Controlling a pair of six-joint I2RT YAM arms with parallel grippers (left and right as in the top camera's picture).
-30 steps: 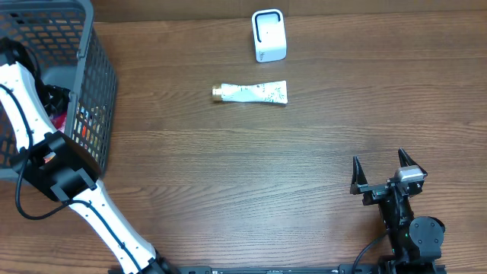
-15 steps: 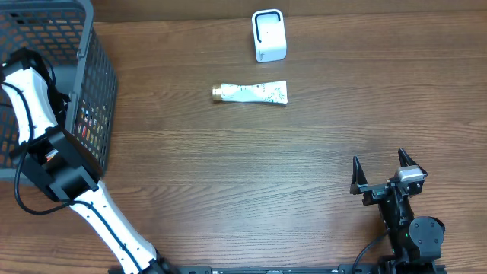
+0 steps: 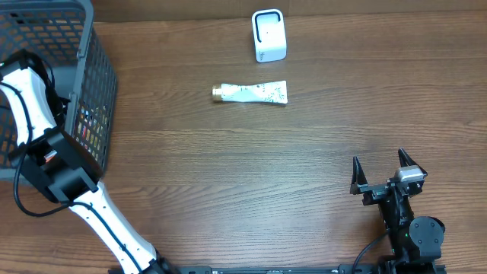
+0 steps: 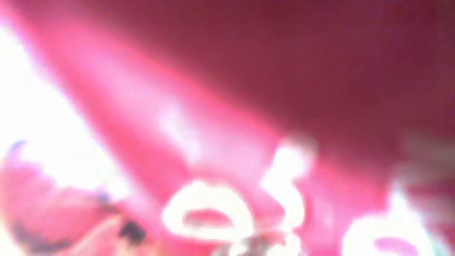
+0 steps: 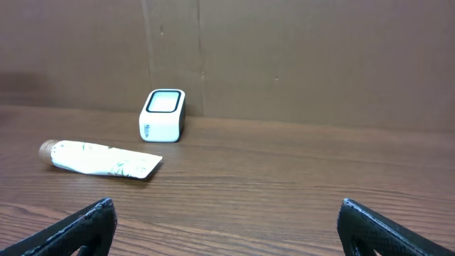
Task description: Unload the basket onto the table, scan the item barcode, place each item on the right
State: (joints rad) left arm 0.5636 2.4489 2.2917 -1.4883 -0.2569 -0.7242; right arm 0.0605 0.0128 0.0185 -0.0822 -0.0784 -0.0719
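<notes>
The left arm [image 3: 32,106] is reached down into the dark mesh basket [image 3: 103,72] at the table's left edge. The left gripper is hidden behind the basket wall in the overhead view, and its fingers are not seen in the left wrist view either. Its jaws are pressed together. Whether anything is pinched between them cannot be told.

The left wrist view is filled by a pink-red item [image 4: 284,99]: glossy, badly blurred and very close to the lens, with white rounded lettering along the bottom that is unreadable. No barcode can be made out on it. It is located inside the basket.

The right gripper [image 3: 378,161] is parked at the near right of the wooden table [image 3: 228,175], its black fingers [image 5: 85,224] spread wide and nothing between them.

A white barcode scanner [image 3: 268,35] is stood at the far middle of the table. A white tube [image 3: 251,93] with green print and a tan cap is laid flat near the scanner, cap pointing left, the two apart.
</notes>
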